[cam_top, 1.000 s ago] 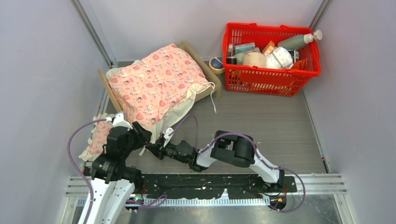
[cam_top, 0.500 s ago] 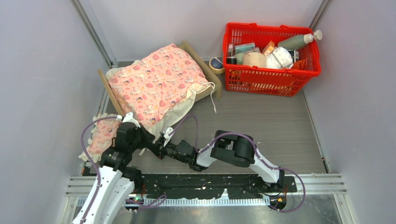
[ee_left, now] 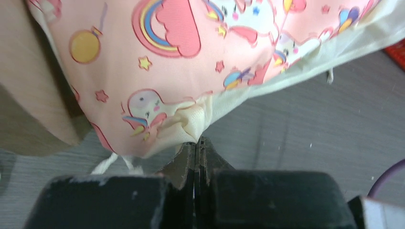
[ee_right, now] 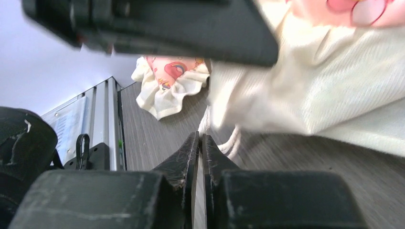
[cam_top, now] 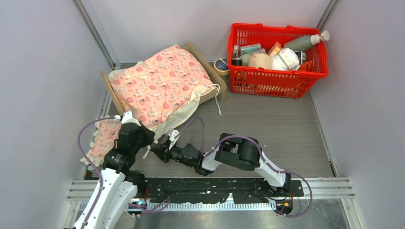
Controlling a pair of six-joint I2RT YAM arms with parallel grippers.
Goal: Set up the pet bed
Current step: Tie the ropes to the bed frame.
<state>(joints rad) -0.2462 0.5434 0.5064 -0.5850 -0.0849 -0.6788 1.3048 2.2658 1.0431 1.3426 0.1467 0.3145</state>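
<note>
From the top external view, I see the pet bed (cam_top: pixel 206 64) at the back left of the table (cam_top: pixel 286 129), set on a slant, with the pink blanket (cam_top: pixel 160 83) draped over it and hiding the mattress. The pillow (cam_top: pixel 102 140) lies on the table near the bed's near end. The red basket (cam_top: pixel 277 81) stands at the back right, and the labels on its bottles and packets are too small for me to read. A tape roll (cam_top: pixel 221 65) sits between bed and basket. The left gripper (cam_top: pixel 145 138) and right gripper (cam_top: pixel 156 149) meet at the blanket's near corner.

On the left wrist view, the left gripper (ee_left: pixel 196 143) has its jaws pressed together, tips against the bunched cream frill. I cannot tell if cloth is caught. The blanket (ee_left: pixel 191 47) shows rainbows and unicorns, and plywood of the bed (ee_left: pixel 33 95) shows at left.

On the right wrist view, the right gripper (ee_right: pixel 200 140) is pressed together, with a white tie cord (ee_right: pixel 230 141) just beyond its tips. The pillow (ee_right: pixel 172 86) lies further off.
</note>
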